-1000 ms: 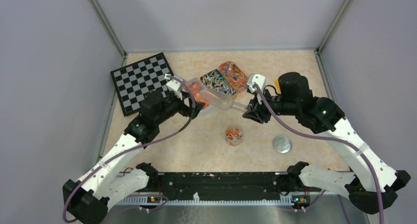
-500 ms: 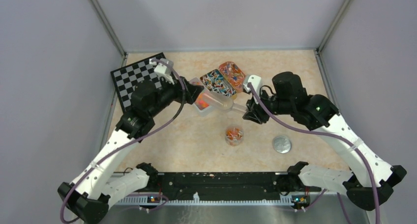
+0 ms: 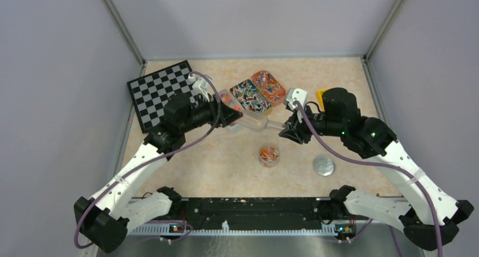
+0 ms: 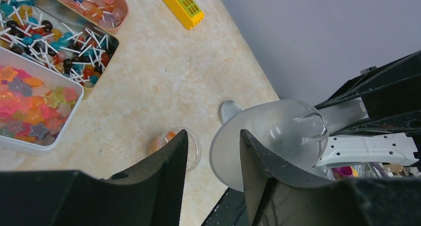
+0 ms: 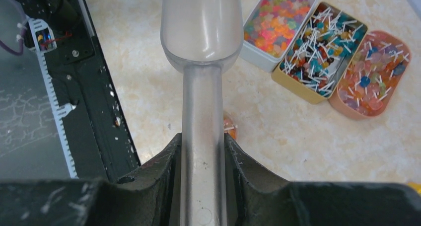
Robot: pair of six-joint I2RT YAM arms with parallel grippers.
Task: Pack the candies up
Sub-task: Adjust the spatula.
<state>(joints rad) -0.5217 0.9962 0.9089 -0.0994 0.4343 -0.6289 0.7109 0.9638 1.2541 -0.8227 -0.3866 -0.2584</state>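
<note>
Right claw (image 5: pixel 202 139) is clamped on the handle of a translucent scoop (image 5: pixel 201 27), whose bowl points toward the left arm at the middle of the top view. Left claw (image 4: pixel 213 136) stands with its fingers apart. Bare table shows in the gap, and the scoop's bowl lies just beyond them at the lower right of the left wrist view; whether a finger touches it I cannot tell. The candies (image 5: pixel 279 20) fill three trays side by side at the upper centre of the top view: star shapes in a white tray (image 5: pixel 260 62), stick sweets in a gold one, round sweets in an orange one. A few more sit in a small clear cup (image 3: pixel 269 155) below the scoop, with a silver lid (image 3: pixel 323 165) to its right.
</note>
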